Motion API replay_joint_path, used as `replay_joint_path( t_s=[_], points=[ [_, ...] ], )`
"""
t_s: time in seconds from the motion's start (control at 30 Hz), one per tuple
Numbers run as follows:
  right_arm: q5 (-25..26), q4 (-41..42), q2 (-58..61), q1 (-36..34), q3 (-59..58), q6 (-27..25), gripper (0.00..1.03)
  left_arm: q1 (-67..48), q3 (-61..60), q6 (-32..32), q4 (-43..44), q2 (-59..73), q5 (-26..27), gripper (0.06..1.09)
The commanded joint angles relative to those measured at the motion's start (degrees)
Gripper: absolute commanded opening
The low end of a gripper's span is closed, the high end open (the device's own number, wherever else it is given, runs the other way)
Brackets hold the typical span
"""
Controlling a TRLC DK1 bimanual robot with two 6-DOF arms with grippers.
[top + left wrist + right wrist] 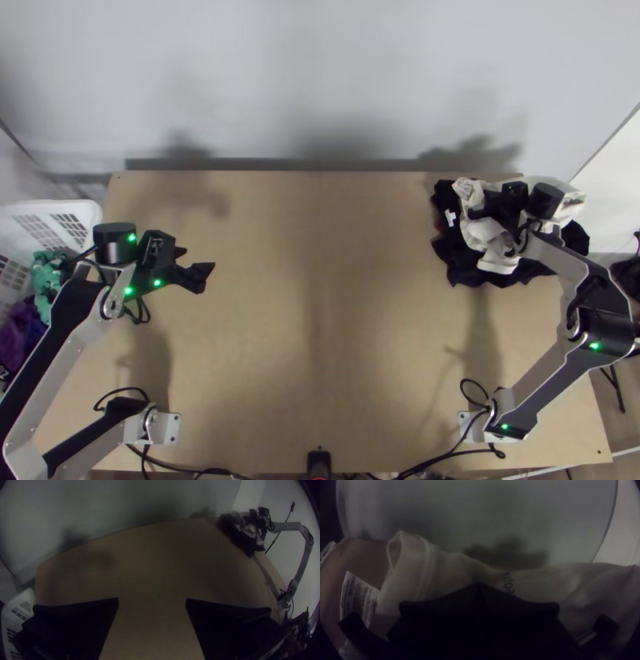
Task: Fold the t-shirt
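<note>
White t-shirt (pixel 478 230), bunched, laid on dark clothes (pixel 464 274) at the tabletop's (pixel 360 344) far right corner; longer spread roughly along the far edge, neck direction indeterminable. Right gripper (pixel 480 585) clenched against it, presumably for drawing it off the pile; whether fabric is pinched cannot be told. Left gripper (pixel 198 259) parted, held near the left edge, presumably in reserve.

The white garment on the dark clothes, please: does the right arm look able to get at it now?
Yes, probably: the right gripper is right at the white garment, with nothing visible between them. Its fingers look closed, so they may need to open first, unless they already pinch cloth.
</note>
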Motion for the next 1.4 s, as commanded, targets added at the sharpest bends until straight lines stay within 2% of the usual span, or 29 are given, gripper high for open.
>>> replay_joint_path(
  t_s=[0.0, 0.07, 0.2, 0.27, 0.37, 0.63, 0.87, 0.93, 1.03, 1.07, 1.1, 1.13, 1.17, 1.2, 1.37],
  points=[
    [1.24, 0.72, 0.98, 0.01, -1.65, -1.47, 0.13, 0.53, -0.94, -0.11, -0.38, -1.93, -0.50, 1.03],
    [1.15, 0.72, 0.54, -0.60, -1.30, -1.12, 0.23, 0.62, -0.77, -0.19, -0.46, -2.10, -0.50, 1.03],
    [1.06, -0.24, -0.78, -2.19, -0.77, 0.20, 0.60, 0.71, -0.94, -0.11, -0.90, -2.45, -0.59, 1.03],
    [0.62, -1.12, -1.48, -2.71, -0.69, 1.51, 0.98, 0.79, -1.29, 0.33, -0.99, -2.54, -0.59, 1.03],
    [-1.75, -3.76, -3.59, -3.50, -0.86, 3.54, 0.99, 0.88, -2.00, 0.51, -1.08, -2.98, -0.59, 1.03],
    [-3.07, -4.46, -10.36, -3.59, -2.80, 7.58, 0.99, 1.67, -1.91, 2.18, -1.96, -3.95, -0.59, 1.03],
    [-3.07, -4.99, -11.50, -3.42, -2.44, 8.19, 0.99, 1.85, -2.08, 2.88, -2.49, -4.47, -0.59, 1.03],
    [-3.07, -4.99, -11.06, -3.42, -2.27, 8.19, 0.82, 1.85, -2.08, 3.06, -2.75, -4.65, -0.59, 1.03],
    [-3.16, -4.82, -10.71, -3.42, -2.62, 8.28, 0.63, 2.20, -2.17, 3.76, -3.19, -5.00, -0.59, 1.03],
    [-3.07, -4.73, -10.79, -3.50, -2.88, 8.37, 0.52, 2.38, -2.26, 3.94, -3.19, -5.09, -0.59, 1.03],
    [-3.16, -4.46, -11.06, -3.59, -3.15, 8.37, 0.48, 2.64, -2.17, 4.11, -3.19, -5.18, -0.59, 1.03],
    [-3.16, -4.38, -11.23, -3.50, -3.23, 8.37, 0.51, 2.73, -2.17, 4.20, -3.28, -5.18, -0.59, 1.03],
    [-3.16, -4.38, -11.50, -3.50, -3.32, 8.37, 0.70, 2.73, -2.00, 4.20, -3.36, -5.18, -0.59, 1.03],
    [-3.16, -4.38, -11.76, -3.50, -3.32, 8.28, 0.97, 2.73, -1.91, 4.20, -3.36, -5.18, -0.59, 1.03],
    [-3.07, -5.87, -16.42, -3.50, -3.41, 8.72, 0.99, 2.73, -1.03, 4.20, -4.15, -5.27, -0.59, 1.03]
  ],
)
